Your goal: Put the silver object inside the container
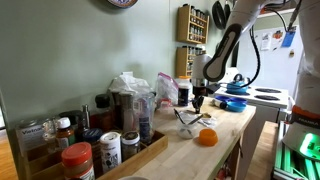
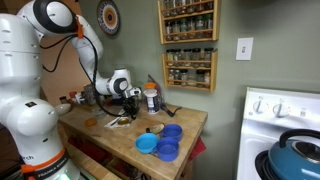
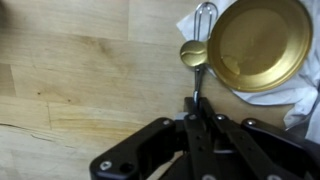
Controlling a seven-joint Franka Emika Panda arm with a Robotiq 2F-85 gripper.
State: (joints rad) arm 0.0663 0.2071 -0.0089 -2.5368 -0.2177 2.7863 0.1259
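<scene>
My gripper (image 3: 197, 108) is shut on the thin handle of the silver object (image 3: 192, 54), a small spoon whose round bowl points away from the jaws. The spoon hangs just left of the container (image 3: 262, 42), a round gold metal dish that sits on a white cloth (image 3: 195, 22). In both exterior views the gripper (image 1: 198, 99) (image 2: 128, 98) hovers low over the wooden counter, right beside the container (image 1: 189, 121) (image 2: 121, 120). The spoon is too small to make out there.
An orange round thing (image 1: 207, 137) (image 2: 90, 122) lies on the counter near the container. Blue bowls (image 2: 165, 142) (image 1: 235, 101) sit toward the counter's end by the stove. A blue pot (image 2: 296, 157) stands on the stove. Jars and bottles (image 1: 85, 150) crowd one end.
</scene>
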